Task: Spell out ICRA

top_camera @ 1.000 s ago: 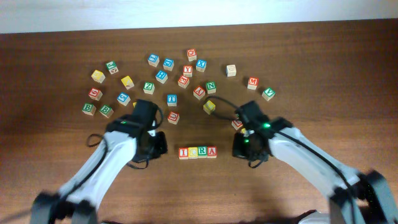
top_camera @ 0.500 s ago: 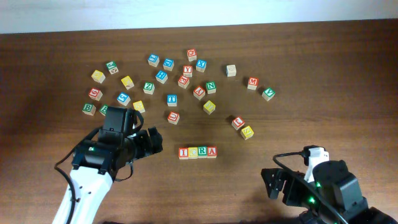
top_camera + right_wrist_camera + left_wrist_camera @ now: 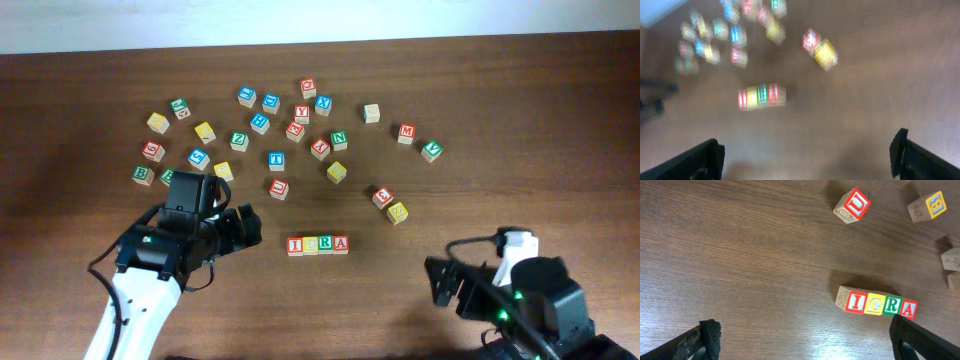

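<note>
Overhead: ICRA row lies on dark wood-grain table, pale strip behind.

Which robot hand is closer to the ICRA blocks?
Left. The left hand sits just beside the I end of the ICRA row; the right hand is farther off, past the A end, toward the robot.

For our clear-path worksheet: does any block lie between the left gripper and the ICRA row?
Nothing visible does. Only bare table separates the left gripper from the ICRA row; the red U cube sits farther back, off that line.
</note>
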`<state>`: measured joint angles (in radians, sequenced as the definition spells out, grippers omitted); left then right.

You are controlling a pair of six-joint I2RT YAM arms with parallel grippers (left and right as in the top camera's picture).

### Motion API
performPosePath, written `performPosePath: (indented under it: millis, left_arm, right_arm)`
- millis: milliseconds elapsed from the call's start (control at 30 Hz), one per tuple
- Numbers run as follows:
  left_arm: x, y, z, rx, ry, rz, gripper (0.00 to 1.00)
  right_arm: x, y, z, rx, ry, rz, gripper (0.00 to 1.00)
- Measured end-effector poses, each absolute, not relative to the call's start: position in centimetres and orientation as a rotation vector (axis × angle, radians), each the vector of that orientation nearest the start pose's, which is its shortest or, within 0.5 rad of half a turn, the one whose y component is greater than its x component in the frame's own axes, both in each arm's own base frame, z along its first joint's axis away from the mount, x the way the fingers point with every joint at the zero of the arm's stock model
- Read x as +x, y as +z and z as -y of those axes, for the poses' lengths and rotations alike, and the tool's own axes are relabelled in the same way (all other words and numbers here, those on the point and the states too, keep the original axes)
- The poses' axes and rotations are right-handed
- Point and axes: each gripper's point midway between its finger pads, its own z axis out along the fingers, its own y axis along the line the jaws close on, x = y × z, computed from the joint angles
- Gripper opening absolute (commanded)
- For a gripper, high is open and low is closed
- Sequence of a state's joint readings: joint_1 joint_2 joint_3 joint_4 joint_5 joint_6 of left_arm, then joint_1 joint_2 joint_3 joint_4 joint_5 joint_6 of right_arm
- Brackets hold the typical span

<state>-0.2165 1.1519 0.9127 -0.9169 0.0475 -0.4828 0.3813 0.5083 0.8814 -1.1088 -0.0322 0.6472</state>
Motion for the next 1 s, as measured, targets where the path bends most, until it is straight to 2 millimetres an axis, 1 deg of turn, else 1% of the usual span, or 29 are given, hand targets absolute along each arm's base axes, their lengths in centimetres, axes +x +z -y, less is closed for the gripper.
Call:
performPosePath:
  millis: [33,100,167,233,267,333,433,533,600,633,767,900,967,1000]
  left_arm:
    - [25.6,13.0,6.5,-0.352,-0.260,-2.733,0.99]
    - [25.6,13.0,6.5,-0.352,-0.260,-2.734,0.99]
    - [25.6,13.0,6.5,-0.352,-0.260,-2.733,0.99]
    - [25.6,13.0,6.5,-0.352,-0.260,-2.734,0.99]
    - [25.6,13.0,6.5,-0.352,-0.260,-2.734,1.00]
    - [25.6,13.0,6.5,-0.353,-0.259,-2.735,0.99]
    - [25.6,13.0,6.5,-0.352,-0.260,-2.734,0.99]
    - [25.6,13.0,6.5,-0.352,-0.260,-2.733,0.99]
    - [25.6,13.0,6.5,-0.352,-0.260,-2.734,0.99]
    - [25.6,13.0,6.5,-0.352,-0.260,-2.734,0.99]
    - [25.6,13.0,6.5,-0.352,-0.260,-2.734,0.99]
    - [25.6,13.0,6.5,-0.352,-0.260,-2.734,0.99]
    - [25.6,13.0,6.5,-0.352,-0.260,-2.734,0.99]
    - [25.6,13.0,6.5,-0.352,-0.260,-2.734,0.99]
  right_arm:
    - [17.1,22.9,-7.0,0.289,0.548,-2.301,0.98]
    - [19.3,24.9,-6.7,0.196,0.529,-2.137,0.98]
    - [20.5,25.8,-6.4,0.096,0.484,-2.029,0.98]
    - [21.1,25.3,-5.6,0.068,0.431,-1.970,0.98]
    - [21.2,24.3,-4.7,0.080,0.391,-1.947,0.98]
    - [21.7,23.3,-3.9,0.086,0.359,-1.864,0.98]
    - [22.3,21.6,-4.1,0.054,0.367,-1.764,0.98]
    - [22.9,21.0,-4.4,0.023,0.382,-1.676,0.98]
    - [23.1,20.2,-4.5,-0.002,0.370,-1.666,0.98]
    - [23.1,20.0,-4.6,-0.022,0.354,-1.664,0.98]
    - [22.8,21.0,-4.5,-0.151,0.235,-1.603,0.98]
    - [23.1,21.7,-4.3,-0.181,0.177,-1.552,0.98]
    - [23.5,21.1,-4.1,-0.178,0.162,-1.526,0.98]
    - [23.8,20.5,-4.1,-0.176,0.159,-1.525,0.98]
